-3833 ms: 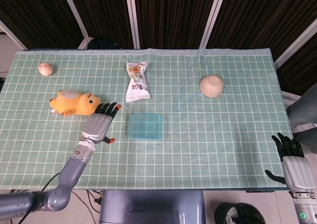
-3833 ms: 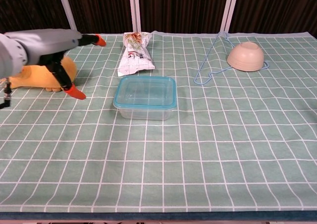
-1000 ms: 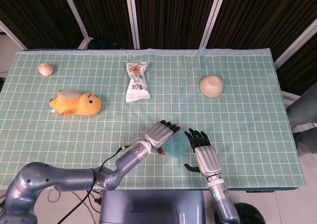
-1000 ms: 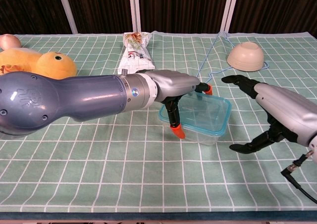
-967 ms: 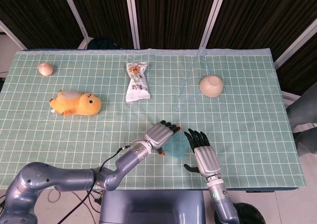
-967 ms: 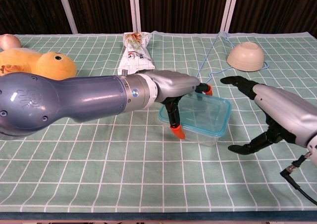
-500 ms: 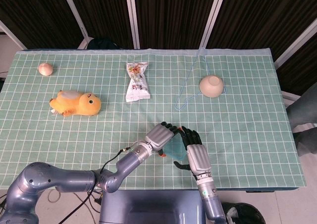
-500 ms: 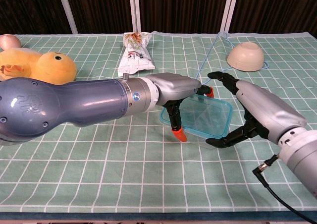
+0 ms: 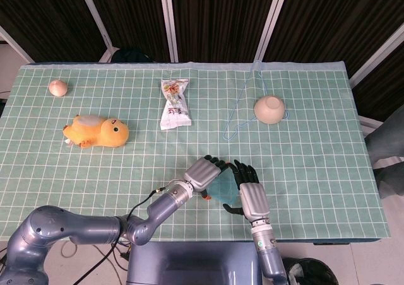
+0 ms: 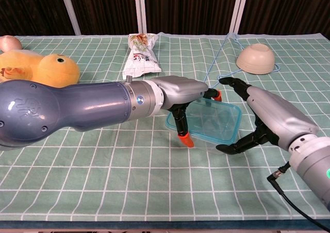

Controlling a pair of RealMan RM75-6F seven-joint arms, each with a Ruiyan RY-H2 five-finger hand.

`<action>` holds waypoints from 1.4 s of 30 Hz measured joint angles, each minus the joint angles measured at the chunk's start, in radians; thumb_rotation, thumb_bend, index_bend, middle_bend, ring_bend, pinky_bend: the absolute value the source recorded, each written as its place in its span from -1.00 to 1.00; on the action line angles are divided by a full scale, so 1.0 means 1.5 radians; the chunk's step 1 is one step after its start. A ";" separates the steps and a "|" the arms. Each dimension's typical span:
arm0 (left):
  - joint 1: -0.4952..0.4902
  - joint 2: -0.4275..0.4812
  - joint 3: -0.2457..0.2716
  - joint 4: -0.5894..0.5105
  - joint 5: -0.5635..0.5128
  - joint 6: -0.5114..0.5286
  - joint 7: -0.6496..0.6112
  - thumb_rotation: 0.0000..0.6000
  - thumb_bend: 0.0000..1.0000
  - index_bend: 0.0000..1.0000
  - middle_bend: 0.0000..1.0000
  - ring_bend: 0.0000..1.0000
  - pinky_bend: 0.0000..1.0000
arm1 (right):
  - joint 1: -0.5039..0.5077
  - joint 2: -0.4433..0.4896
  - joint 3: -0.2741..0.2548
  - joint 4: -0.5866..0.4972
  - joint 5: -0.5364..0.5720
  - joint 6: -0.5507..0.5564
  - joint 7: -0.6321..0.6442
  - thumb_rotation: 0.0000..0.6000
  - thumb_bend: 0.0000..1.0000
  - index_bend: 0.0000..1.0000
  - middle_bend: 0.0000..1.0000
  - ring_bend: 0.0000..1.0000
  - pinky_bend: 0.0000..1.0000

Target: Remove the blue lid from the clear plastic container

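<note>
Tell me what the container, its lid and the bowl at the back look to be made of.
Container: clear, glossy plastic by the look; the grid cloth shows through its wall.
Blue lid: translucent teal-blue plastic, apparently smooth; the cloth lines show faintly through it.
Bowl: upside down, beige with a matte, even surface; ceramic or hard plastic, the look leaves it open.

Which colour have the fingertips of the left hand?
Orange fingertips on the left hand; clearest in the chest view.
</note>
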 measured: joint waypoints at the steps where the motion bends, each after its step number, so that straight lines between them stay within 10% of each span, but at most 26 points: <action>1: 0.000 0.000 0.001 0.000 0.000 0.000 0.000 1.00 -0.87 -0.58 -0.49 -0.43 -0.18 | 0.000 0.001 0.000 0.001 0.000 0.001 0.001 1.00 -0.57 -1.00 -1.00 -1.00 -1.00; 42: -0.025 -0.001 0.018 0.010 -0.023 -0.015 -0.002 1.00 -0.87 -0.57 -0.52 -0.44 -0.19 | -0.022 0.001 0.007 0.016 0.010 0.037 0.173 1.00 -0.57 -1.00 -1.00 -1.00 -1.00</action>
